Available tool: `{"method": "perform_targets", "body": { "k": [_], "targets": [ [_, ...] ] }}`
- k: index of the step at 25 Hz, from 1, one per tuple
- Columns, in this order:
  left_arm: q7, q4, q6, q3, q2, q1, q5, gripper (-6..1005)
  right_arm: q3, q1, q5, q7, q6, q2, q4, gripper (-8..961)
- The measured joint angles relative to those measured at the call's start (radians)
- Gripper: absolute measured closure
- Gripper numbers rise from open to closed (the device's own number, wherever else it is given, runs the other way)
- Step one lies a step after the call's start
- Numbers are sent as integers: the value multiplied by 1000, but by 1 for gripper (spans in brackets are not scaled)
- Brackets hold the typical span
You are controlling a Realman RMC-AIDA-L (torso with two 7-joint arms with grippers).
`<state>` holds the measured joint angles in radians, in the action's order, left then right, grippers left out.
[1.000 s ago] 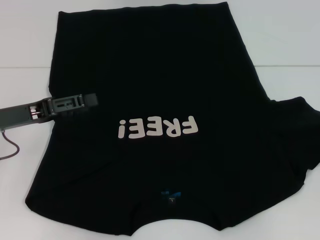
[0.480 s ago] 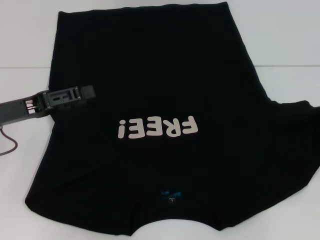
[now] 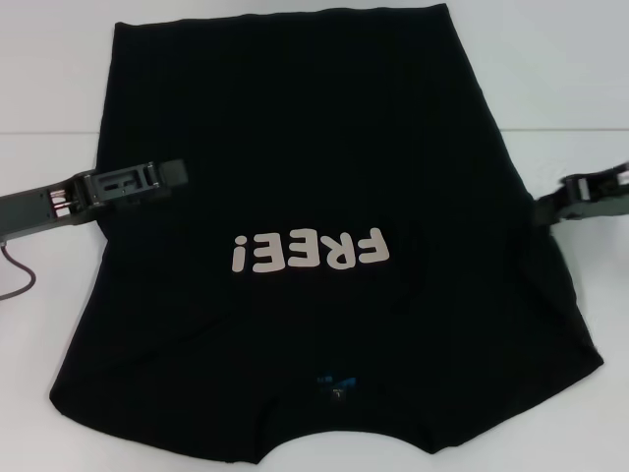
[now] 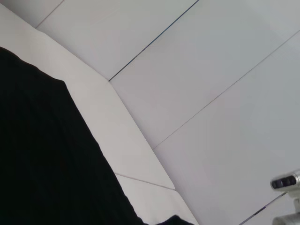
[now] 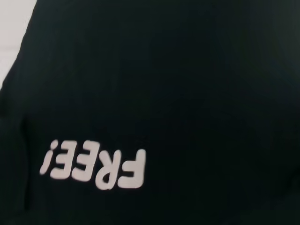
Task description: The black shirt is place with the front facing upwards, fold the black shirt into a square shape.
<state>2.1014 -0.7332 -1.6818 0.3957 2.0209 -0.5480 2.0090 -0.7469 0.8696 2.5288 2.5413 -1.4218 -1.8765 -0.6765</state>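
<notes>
The black shirt [image 3: 295, 128] lies spread on the white table [image 3: 560, 69], front up, collar toward me. Its pale "FREE!" lettering [image 3: 310, 252] reads upside down, and the small blue neck label [image 3: 334, 385] sits near the front edge. My left gripper [image 3: 169, 177] reaches in from the left and sits over the shirt's left edge. My right gripper [image 3: 552, 206] comes in from the right and meets the shirt's right edge, where no sleeve sticks out. The right wrist view shows the shirt [image 5: 187, 70] and its lettering [image 5: 93, 168]. The left wrist view shows a black shirt edge [image 4: 42, 154].
A thin cable [image 3: 20, 285] hangs under my left arm on the table. White table shows to the left, right and behind the shirt. A pale wall of panels [image 4: 211, 70] and a small grey camera [image 4: 286, 182] show in the left wrist view.
My left gripper has moved slightly up over the shirt's left edge. My right gripper has come into view at the right edge, and the right sleeve no longer spreads out to the right.
</notes>
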Motion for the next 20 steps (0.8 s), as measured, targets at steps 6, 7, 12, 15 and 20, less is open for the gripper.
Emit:
{"method": "perform_targets", "body": {
  "k": [6, 7, 12, 15, 20],
  "targets": [
    [-6, 2, 4, -1, 1, 9, -14, 325, -147, 58, 1, -9, 52, -41, 3, 946],
    [-7, 5, 5, -1, 1, 9, -15, 325, -162, 63, 1, -11, 54, -48, 3, 946],
    [-10, 11, 10, -13, 1, 11, -15, 326, -233, 79, 2, -31, 56, -80, 4, 946],
    [-10, 11, 10, -18, -1, 11, -15, 326, -264, 80, 2, -33, 56, -89, 4, 945],
    [-11, 11, 11, -34, -3, 11, -15, 326, -266, 75, 2, -34, 29, -88, 4, 924]
  ]
}}
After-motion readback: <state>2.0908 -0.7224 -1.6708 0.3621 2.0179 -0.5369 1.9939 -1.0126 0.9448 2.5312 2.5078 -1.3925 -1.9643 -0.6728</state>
